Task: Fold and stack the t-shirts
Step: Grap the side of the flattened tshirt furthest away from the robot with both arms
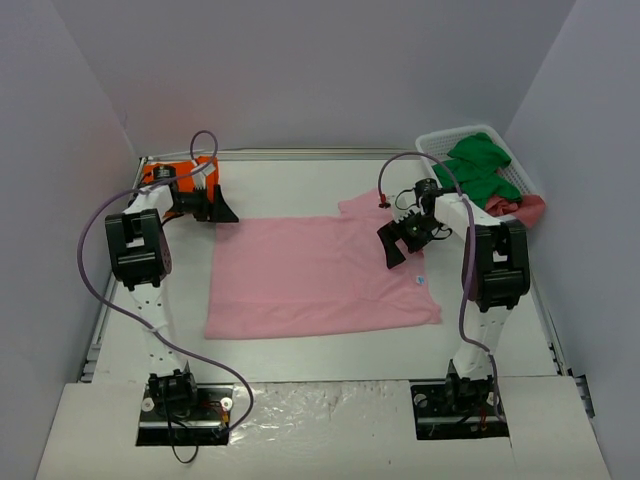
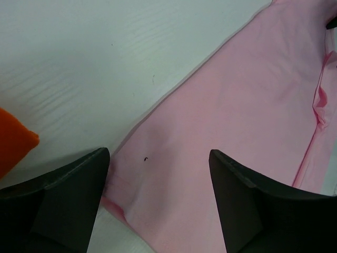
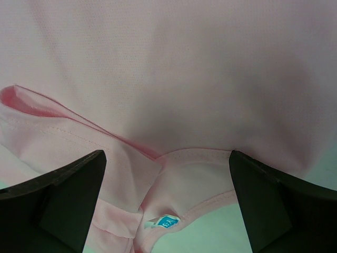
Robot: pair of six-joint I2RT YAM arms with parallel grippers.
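My left tool point(image 1: 213, 206) stands spread above the upper-left corner of the pink t-shirt point(image 1: 310, 280), which lies flat mid-frame on the bench point(image 1: 300, 185). My right tool point(image 1: 402, 240) gapes wide over its collar, gripping nothing. The orange t-shirt point(image 1: 203, 164) sits upper left, behind my left tool.

Two shirts show: one pink shirt point(image 1: 320, 275), one orange shirt point(image 2: 13, 139). One basket point(image 1: 440, 140) holds one green cloth point(image 1: 480, 165), one red cloth point(image 1: 525, 208).
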